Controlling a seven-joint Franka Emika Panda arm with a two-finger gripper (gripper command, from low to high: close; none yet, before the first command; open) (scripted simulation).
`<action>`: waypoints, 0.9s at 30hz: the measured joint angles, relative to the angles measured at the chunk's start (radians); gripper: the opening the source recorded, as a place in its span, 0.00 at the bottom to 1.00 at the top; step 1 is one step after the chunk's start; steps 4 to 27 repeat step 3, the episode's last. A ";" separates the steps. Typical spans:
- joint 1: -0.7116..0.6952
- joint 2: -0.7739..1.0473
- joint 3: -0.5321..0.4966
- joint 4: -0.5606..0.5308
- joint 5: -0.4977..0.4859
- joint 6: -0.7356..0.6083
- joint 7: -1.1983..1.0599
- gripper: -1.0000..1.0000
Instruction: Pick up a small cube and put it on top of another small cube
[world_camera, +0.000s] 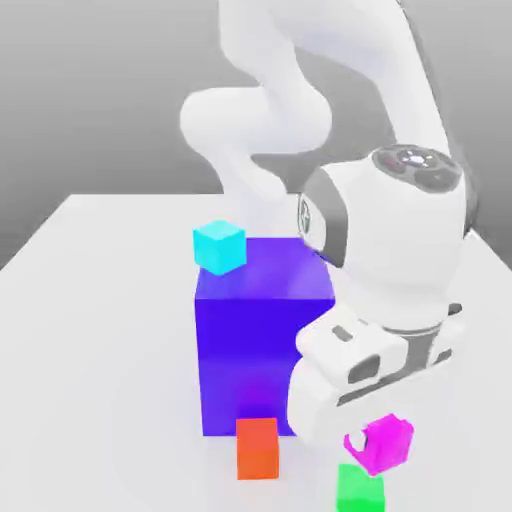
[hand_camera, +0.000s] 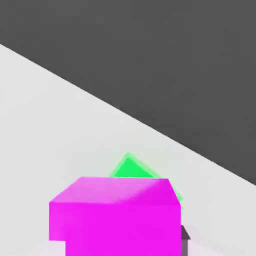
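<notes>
End effector (world_camera: 378, 440) pinching the magenta cube (world_camera: 388, 443), carried off the desk (world_camera: 100, 300) just above the green cube (world_camera: 359, 489) — near the exterior view's bottom edge, right of the orange-red cube (world_camera: 257, 448). Hand view shows green (hand_camera: 131, 168) peeking out behind magenta (hand_camera: 117, 215), so they look offset. I'd centre over green first, square the faces, then lower straight — release only once seated.

Small cube (world_camera: 388, 443) was hot magenta, the other small cube (world_camera: 359, 489) bright green, big block (world_camera: 262, 335) blue-purple, plus cyan (world_camera: 220, 247) and orange-red (world_camera: 257, 448) cubes.
</notes>
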 joint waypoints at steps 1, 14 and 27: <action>0.006 0.024 -0.008 0.001 -0.010 0.024 0.007 1.00; 0.006 0.024 -0.008 0.001 -0.010 0.024 0.007 1.00; 0.006 0.024 -0.008 0.001 -0.010 0.024 0.007 1.00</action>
